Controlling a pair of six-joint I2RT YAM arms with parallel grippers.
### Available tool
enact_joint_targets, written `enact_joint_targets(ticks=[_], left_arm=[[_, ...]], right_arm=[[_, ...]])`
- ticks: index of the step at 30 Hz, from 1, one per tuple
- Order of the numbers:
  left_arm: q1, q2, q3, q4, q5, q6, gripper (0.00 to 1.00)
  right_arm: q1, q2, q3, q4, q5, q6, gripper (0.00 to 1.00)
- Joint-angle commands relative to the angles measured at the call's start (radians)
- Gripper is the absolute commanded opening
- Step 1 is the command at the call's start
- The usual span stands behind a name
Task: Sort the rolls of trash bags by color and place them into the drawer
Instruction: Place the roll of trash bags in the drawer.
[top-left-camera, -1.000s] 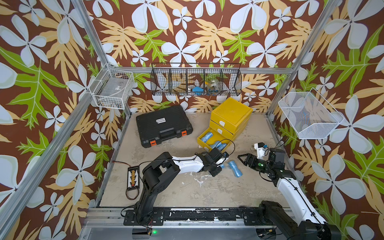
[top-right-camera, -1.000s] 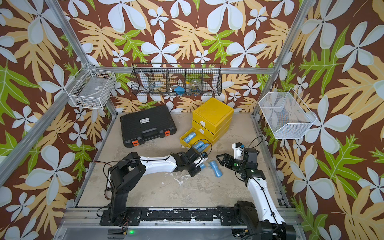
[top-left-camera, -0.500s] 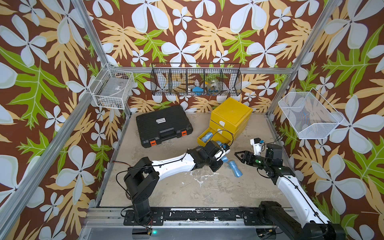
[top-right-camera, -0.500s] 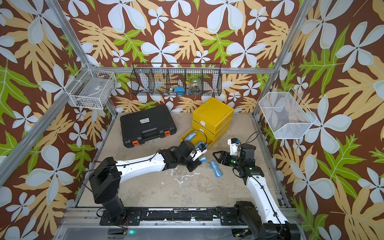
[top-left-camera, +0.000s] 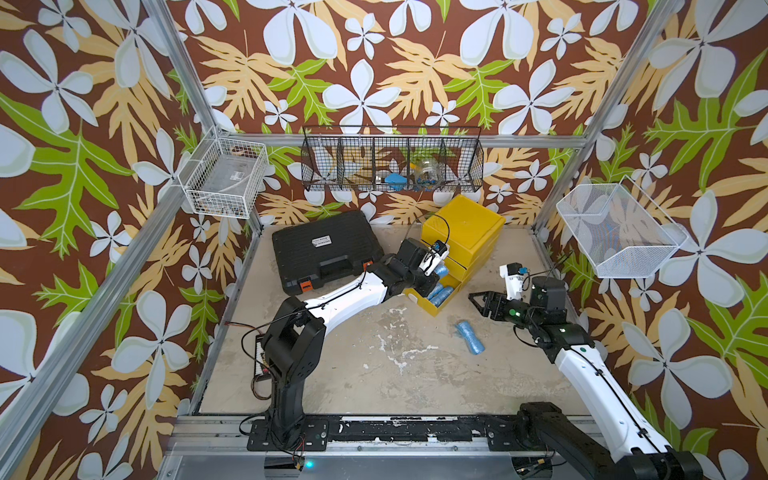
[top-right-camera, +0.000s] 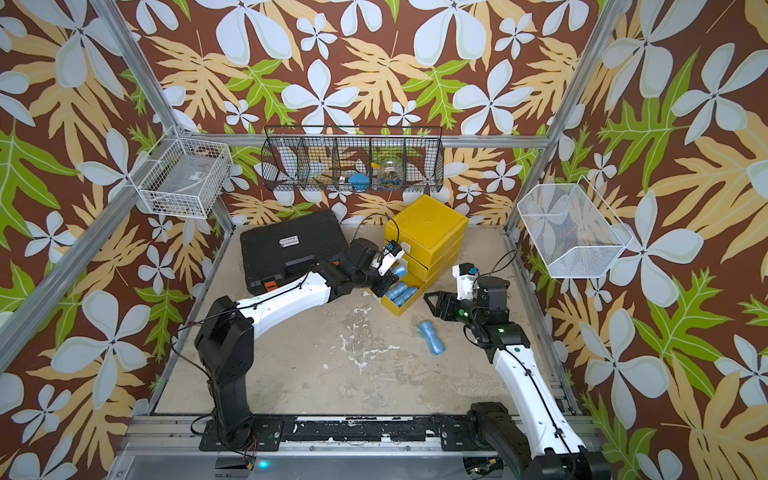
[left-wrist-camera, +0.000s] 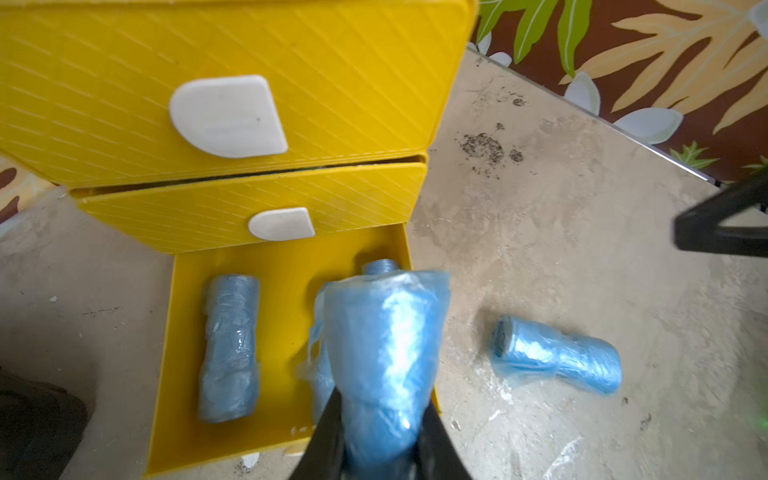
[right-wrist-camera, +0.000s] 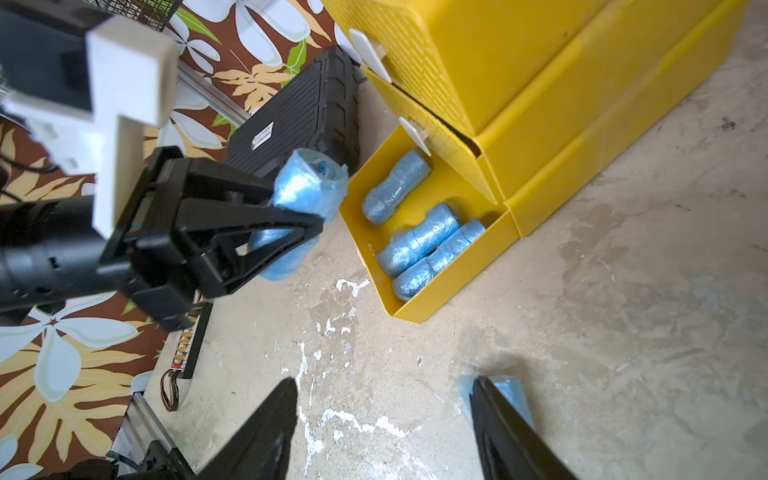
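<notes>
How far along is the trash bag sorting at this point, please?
Three blue rolls already lie in the open drawer. The left gripper holds a fourth roll above it, not yet released. A fifth roll lies on the table near the open right gripper, unpicked.

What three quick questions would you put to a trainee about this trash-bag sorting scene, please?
1. True or false: the left gripper holds nothing.
2. How many blue rolls lie inside the open drawer?
3. Pick one. The right gripper is: A, shut on a roll; B, open and holding nothing; C, out of view.

Key
1. False: it is shut on a blue roll over the drawer.
2. Three.
3. B.
</notes>
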Motion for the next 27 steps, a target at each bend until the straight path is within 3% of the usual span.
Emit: enact_joint_targets(ticks=[1, 6, 14, 23, 27], left_arm=[[0.031, 0.053, 0.042, 0.030, 0.033, -0.012, 0.17], [0.078, 0.144, 0.093, 0.073, 0.038, -0.059, 0.17], [0.081, 0.227, 0.101, 0.118, 0.042, -0.076, 0.21], [0.082, 0.243, 0.066, 0.135, 0.016, -0.108, 0.53], [0.082, 0.226, 0.065, 0.135, 0.017, -0.117, 0.56]], right_arm=[[0.002, 0.003, 0.015, -0.023, 0.032, -0.037, 0.68], [0.003, 0.008, 0.024, -0.031, 0.030, -0.040, 0.68], [0.004, 0.010, 0.002, -0.027, 0.026, -0.040, 0.68], [0.017, 0.026, -0.032, -0.029, 0.033, -0.042, 0.68], [0.028, 0.037, -0.040, -0.033, 0.053, -0.042, 0.69]])
